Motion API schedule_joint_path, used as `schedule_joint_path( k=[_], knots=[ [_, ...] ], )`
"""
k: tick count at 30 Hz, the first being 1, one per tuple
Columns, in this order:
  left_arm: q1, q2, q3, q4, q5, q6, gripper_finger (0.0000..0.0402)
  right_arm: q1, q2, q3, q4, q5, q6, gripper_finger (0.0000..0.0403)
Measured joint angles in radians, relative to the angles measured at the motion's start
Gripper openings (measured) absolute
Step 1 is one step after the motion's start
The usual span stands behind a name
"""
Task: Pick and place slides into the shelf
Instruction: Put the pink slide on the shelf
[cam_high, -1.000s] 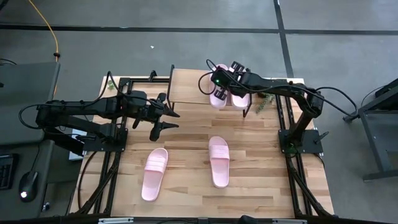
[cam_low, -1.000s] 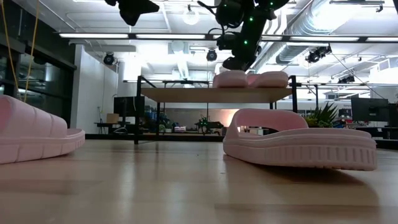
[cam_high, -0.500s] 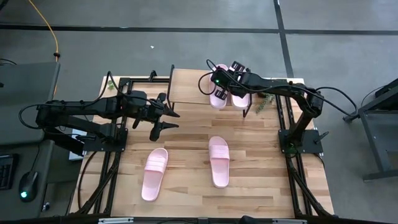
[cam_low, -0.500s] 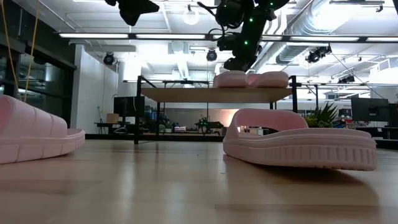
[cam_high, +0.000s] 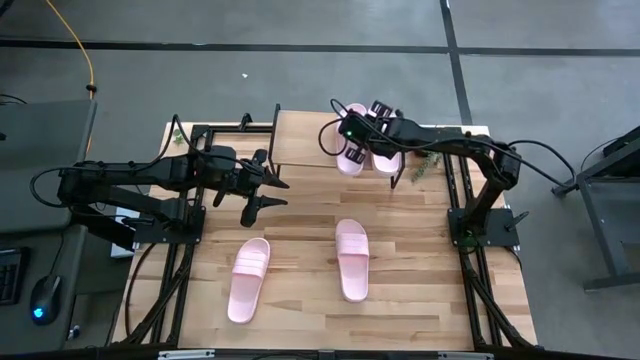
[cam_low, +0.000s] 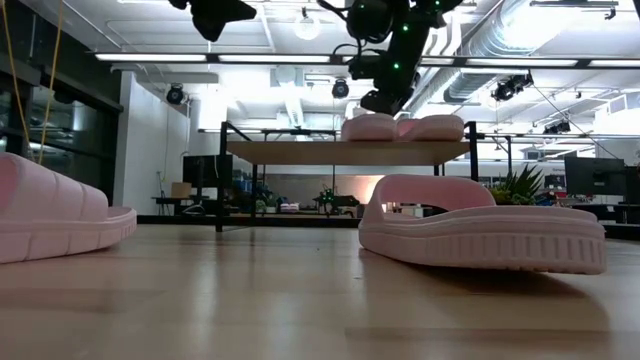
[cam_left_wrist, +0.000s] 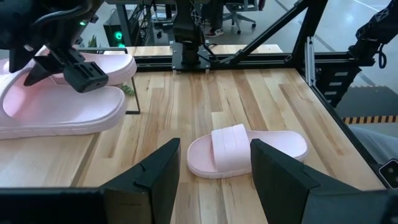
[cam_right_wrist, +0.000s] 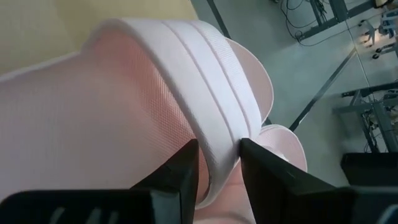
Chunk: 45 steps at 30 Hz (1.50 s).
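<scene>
Right end effector (cam_high: 352, 141) over the shelf (cam_high: 305, 140), its fingers (cam_right_wrist: 180, 171) pinching the ribbed strap of the second slide (cam_high: 351, 152), which lies on the plank touching the first slide (cam_high: 386, 157) on the side nearer the shelf's bare end. Compared with one second ago, neither arm nor any slide shows a visible shift; the placement therefore appears settled, with release judged the pending step. Two slides remain on the worktop (cam_high: 420, 290) in front of the shelf: one (cam_high: 352, 259) roughly below the shelved pair, the other (cam_high: 248, 279) beyond it, toward the left arm's side. Left end effector (cam_high: 262, 185) waits beside the shelf's bare end, fingers spread. From the low view, both shelved slides sit flat on the plank. The held slide's sole contact and toe end are hidden behind the right arm.
</scene>
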Motion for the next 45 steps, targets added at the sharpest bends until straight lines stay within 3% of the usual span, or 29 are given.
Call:
schedule_joint_path(
  k=[12, 23, 45],
  knots=[
    [0.0, 0.0, 0.0, 0.0, 0.0, 0.001, 0.0179, 0.036, 0.0, 0.0, -0.005, 0.064, 0.0, 0.0103],
    [0.0, 0.0, 0.0, 0.0, 0.0, 0.0, 0.0179, 0.035, -0.02, 0.001, -0.117, 0.115, 0.073, 0.0103],
    [0.0, 0.0, 0.0, 0.005, -0.019, -0.003, 0.0179, 0.035, -0.068, 0.001, -0.118, -0.017, 0.087, 0.0103]
  ],
)
